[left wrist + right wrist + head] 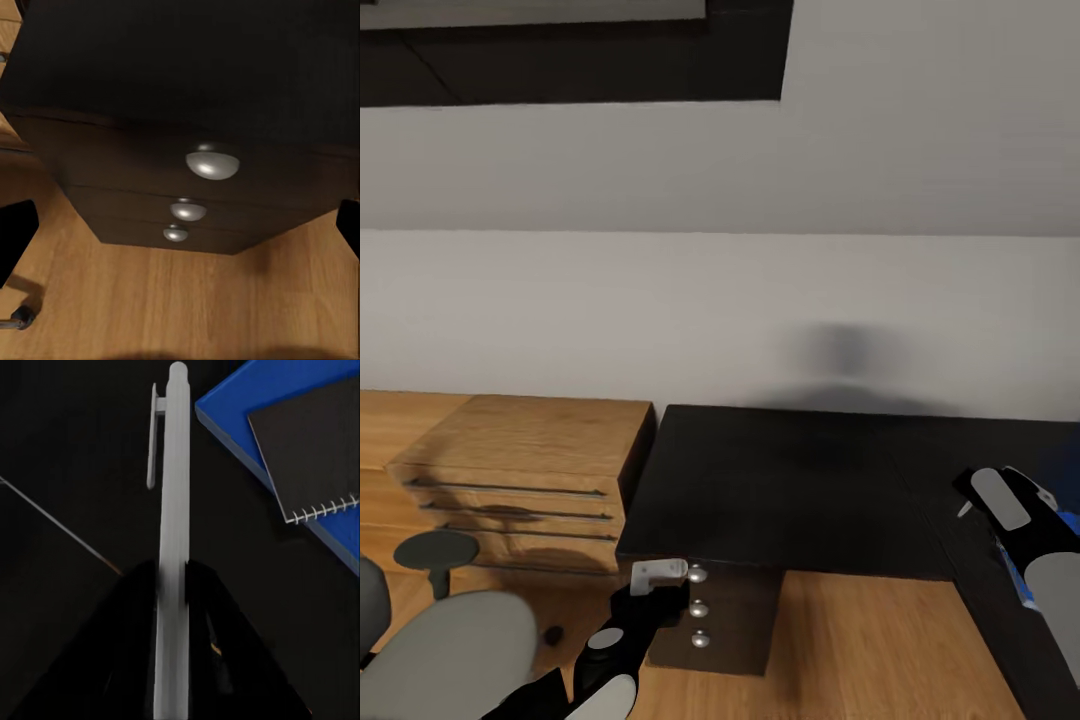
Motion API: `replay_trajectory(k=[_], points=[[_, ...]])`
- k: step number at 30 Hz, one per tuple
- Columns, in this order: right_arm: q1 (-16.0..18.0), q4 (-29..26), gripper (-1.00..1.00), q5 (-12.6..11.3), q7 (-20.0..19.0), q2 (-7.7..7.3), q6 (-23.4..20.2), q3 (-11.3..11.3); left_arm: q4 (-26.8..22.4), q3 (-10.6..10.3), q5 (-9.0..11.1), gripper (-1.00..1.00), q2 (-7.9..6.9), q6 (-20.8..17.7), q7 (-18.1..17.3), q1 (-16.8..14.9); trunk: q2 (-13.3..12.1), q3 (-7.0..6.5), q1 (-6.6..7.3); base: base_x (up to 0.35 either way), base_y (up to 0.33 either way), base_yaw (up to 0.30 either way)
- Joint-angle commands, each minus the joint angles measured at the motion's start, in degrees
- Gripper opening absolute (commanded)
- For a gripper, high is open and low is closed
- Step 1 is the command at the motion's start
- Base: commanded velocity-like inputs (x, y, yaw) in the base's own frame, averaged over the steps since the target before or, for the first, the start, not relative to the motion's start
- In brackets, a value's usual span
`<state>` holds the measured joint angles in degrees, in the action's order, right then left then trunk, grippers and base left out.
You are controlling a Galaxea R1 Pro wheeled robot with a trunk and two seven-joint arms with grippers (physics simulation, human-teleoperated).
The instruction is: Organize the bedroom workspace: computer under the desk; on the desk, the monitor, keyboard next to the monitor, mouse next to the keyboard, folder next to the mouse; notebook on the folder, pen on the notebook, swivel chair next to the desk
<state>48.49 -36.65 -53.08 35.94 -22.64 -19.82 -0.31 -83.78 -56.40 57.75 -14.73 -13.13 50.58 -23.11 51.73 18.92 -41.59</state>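
Between the right pincer's [171, 585] clamped fingers, slim white pen [174, 495] with side clip, above black desk [67, 450].

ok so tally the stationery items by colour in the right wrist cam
white: 1, the pen, clamped in the right end effector
blue: 1, the folder, lying on the black desk
dark grey: 1, the notebook, lying on top of the folder
total: 3
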Motion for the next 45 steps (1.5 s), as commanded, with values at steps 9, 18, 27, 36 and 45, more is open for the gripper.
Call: replay_trajectory(k=[9,18,27,36,45], points=[[0.0,-0.1,-1.00,-0.2,0.2,0.04,0.0,0.0,-0.1,-0.1,0.1,1.00,-0.08,-0.3,0.3,-0.1,0.1,0.08,-0.01,0.000,0.000,-0.295],[0.0,-0.1,-1.00,0.0,0.1,0.14,0.0,0.1,-0.1,0.1,0.2,1.00,-0.32,-0.3,0.3,-0.1,0.1,0.08,-0.01,0.044,-0.069,-0.246],[0.0,1.9,-1.00,5.8,-0.6,0.62,0.3,0.4,-0.1,0.0,0.1,1.00,-0.17,-0.2,0.8,-0.1,0.1,0.08,-0.01,0.118,-0.048,-0.007],[0.0,5.8,-1.00,15.7,-1.2,0.75,3.4,0.9,-0.1,0.0,0.1,1.00,-0.13,-0.2,0.8,-0.1,0.1,0.08,-0.01,0.141,-0.086,0.000],[0.1,10.6,-1.00,16.4,-4.6,0.62,4.5,0.9,-0.1,-0.1,0.1,1.00,-0.06,-0.2,0.7,-0.1,0.1,0.08,-0.01,0.095,-0.051,0.000]])
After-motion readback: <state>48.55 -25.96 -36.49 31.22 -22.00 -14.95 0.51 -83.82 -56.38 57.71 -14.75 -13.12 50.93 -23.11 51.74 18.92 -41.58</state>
